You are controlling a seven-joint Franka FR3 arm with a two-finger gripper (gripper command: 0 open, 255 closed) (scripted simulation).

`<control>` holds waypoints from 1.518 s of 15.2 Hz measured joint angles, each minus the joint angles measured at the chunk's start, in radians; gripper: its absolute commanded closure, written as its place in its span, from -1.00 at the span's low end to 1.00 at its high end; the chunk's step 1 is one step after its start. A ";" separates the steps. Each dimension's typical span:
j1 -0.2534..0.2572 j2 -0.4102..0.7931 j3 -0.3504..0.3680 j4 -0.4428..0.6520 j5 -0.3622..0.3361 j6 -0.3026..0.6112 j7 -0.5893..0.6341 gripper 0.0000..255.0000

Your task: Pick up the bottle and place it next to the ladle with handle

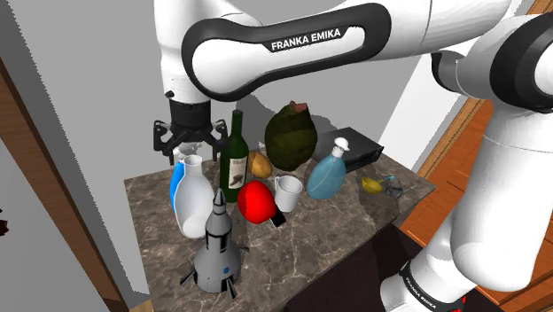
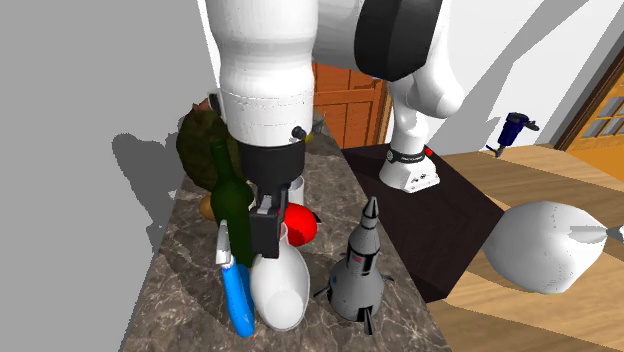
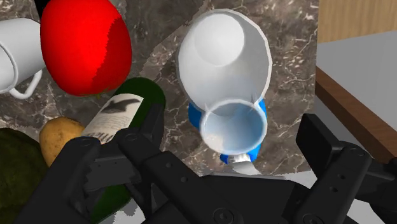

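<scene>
A white bottle stands upright near the marble table's (image 1: pixel 151 235) edge at the shoulder view's left. My gripper (image 1: pixel 189 151) hangs open just above its neck. In the wrist view the gripper (image 3: pixel 232 143) straddles the bottle's round mouth (image 3: pixel 232 127) without touching it, one finger (image 3: pixel 324 143) on either side. A dark green wine bottle (image 1: pixel 235 152) stands close beside it. The red ladle with a black handle (image 1: pixel 257 202) lies in front of the wine bottle. In the second exterior view the gripper (image 2: pixel 262 228) is over the white bottle (image 2: pixel 280 290).
A grey rocket model (image 1: pixel 217 244) stands near the front edge. A white mug (image 1: pixel 286 189), a potato (image 1: pixel 259 164), a dark green round thing (image 1: pixel 291 135), a pale blue flask (image 1: pixel 328 175), a black box (image 1: pixel 359 146) and a small yellow item (image 1: pixel 372 184) crowd the table.
</scene>
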 measured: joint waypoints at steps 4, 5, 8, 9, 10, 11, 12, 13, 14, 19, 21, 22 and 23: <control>0.003 0.020 -0.005 -0.027 -0.015 0.043 0.011 -1.00; 0.006 0.030 -0.007 -0.032 -0.021 0.056 0.016 -1.00; 0.005 0.031 -0.008 -0.045 -0.023 0.071 0.017 -1.00; 0.005 0.032 -0.009 -0.046 -0.023 0.072 0.017 -1.00; 0.005 0.032 -0.009 -0.046 -0.023 0.072 0.017 -1.00; 0.005 0.032 -0.009 -0.046 -0.023 0.072 0.017 -1.00; 0.005 0.032 -0.009 -0.046 -0.023 0.072 0.017 -1.00; 0.005 0.032 -0.009 -0.046 -0.023 0.072 0.017 1.00; 0.005 0.032 -0.009 -0.046 -0.023 0.072 0.017 1.00; 0.005 0.032 -0.009 -0.046 -0.023 0.072 0.017 1.00; 0.005 0.032 -0.009 -0.046 -0.023 0.072 0.017 1.00; 0.005 0.032 -0.009 -0.046 -0.023 0.072 0.017 1.00; 0.005 0.032 -0.009 -0.046 -0.023 0.073 0.017 1.00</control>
